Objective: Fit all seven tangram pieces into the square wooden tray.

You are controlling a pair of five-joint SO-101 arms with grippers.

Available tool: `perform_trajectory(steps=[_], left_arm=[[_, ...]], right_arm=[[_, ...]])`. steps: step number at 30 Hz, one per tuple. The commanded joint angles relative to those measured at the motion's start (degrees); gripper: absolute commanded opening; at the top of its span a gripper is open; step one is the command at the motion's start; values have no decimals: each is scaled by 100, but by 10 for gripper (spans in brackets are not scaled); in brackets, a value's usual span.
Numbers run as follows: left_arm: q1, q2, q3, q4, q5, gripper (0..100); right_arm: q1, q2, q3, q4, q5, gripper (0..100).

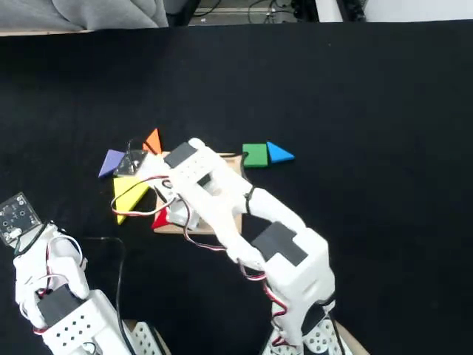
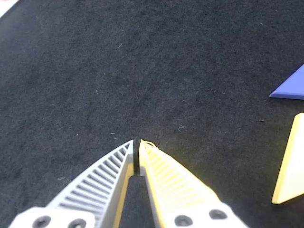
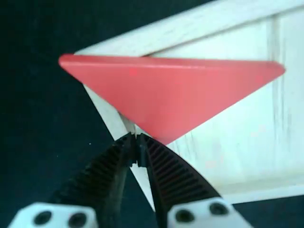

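Note:
The square wooden tray [image 1: 229, 160] lies at mid table, mostly covered by my right arm [image 1: 222, 207]. A red triangle [image 3: 171, 95] rests tilted across the tray's corner rim [image 3: 190, 33], partly over the black cloth. My right gripper [image 3: 137, 138] is shut, its tips right against the triangle's lower edge. In the high view the red triangle [image 1: 160, 219] peeks out at the tray's near left corner. Yellow [image 1: 131, 194], purple [image 1: 111, 161] and orange [image 1: 153, 139] pieces lie left of the tray. Green [image 1: 256, 155] and blue [image 1: 279, 153] pieces touch on its right. My left gripper [image 2: 137, 142] is shut over bare cloth.
The table is covered in black cloth. My left arm [image 1: 44, 281] sits at the near left corner, well apart from the pieces. The left wrist view catches the purple piece [image 2: 289, 90] and the yellow piece [image 2: 289, 166] at its edge. Grey fabric lies beyond the far edge.

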Motion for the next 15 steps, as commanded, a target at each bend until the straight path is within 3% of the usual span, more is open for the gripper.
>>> perform_trajectory(steps=[1, 7, 15], left_arm=[[40, -62, 101, 18, -18, 30], [40, -62, 101, 18, -18, 30], [40, -62, 101, 18, -18, 30]], right_arm=[[-26, 13, -488, -105, 26, 11], [360, 910, -1569, -26, 26, 11], [835, 1007, -3108, 1354, 281, 11]])
